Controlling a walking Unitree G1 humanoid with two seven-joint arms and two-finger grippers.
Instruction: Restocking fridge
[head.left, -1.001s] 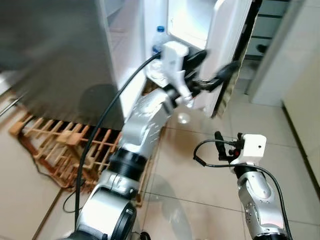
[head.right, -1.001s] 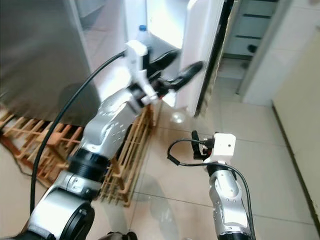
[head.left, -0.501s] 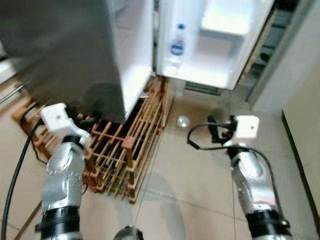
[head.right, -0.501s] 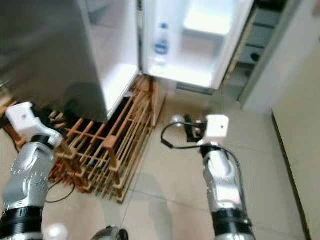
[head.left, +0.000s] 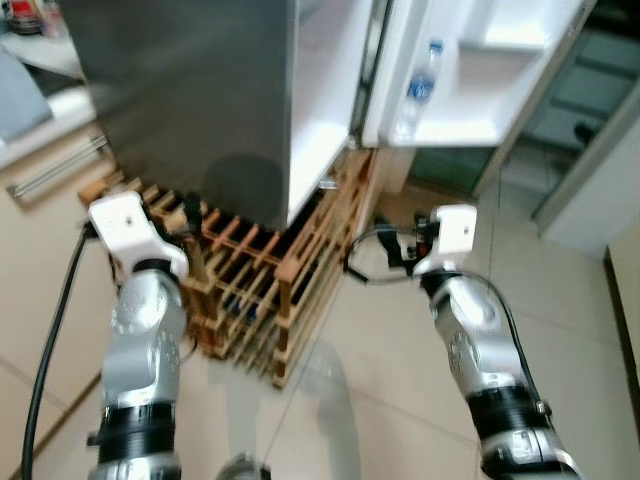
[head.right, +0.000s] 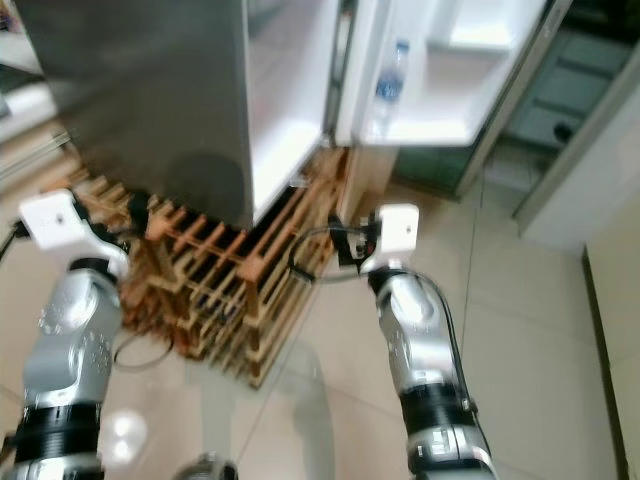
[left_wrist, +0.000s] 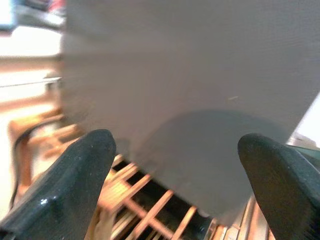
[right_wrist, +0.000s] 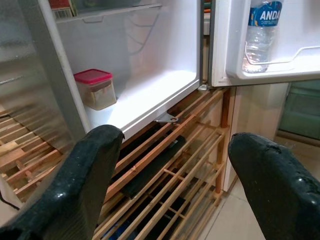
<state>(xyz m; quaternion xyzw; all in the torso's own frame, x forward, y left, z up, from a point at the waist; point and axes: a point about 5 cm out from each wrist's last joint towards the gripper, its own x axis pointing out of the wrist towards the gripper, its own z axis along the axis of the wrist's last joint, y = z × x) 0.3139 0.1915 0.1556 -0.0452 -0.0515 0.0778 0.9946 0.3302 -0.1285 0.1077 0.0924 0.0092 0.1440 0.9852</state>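
Observation:
The fridge (head.left: 200, 90) has a grey steel side, and its white door (head.left: 500, 80) stands swung open. A clear water bottle (head.left: 420, 82) with a blue label stands in the door's shelf (right_wrist: 280, 75). On the white floor of the fridge's compartment sits a small tub with a red lid (right_wrist: 95, 89). My left gripper (left_wrist: 175, 190) is open and holds nothing, low down facing the steel side. My right gripper (right_wrist: 175, 170) is open too, held in front of the wooden rack (right_wrist: 165, 165) and pointing at the open compartment.
A low wooden slatted rack (head.left: 250, 290) lies on the floor beside and under the fridge, between my two arms. A black cable (head.left: 365, 275) loops off my right wrist. Beige tiled floor (head.left: 560, 300) stretches to the right. A counter (head.left: 50, 130) runs along the left.
My left arm has come off the fridge door and dropped down beside the rack. The door now stands open. The camera has swung, so the fridge sits further right in view.

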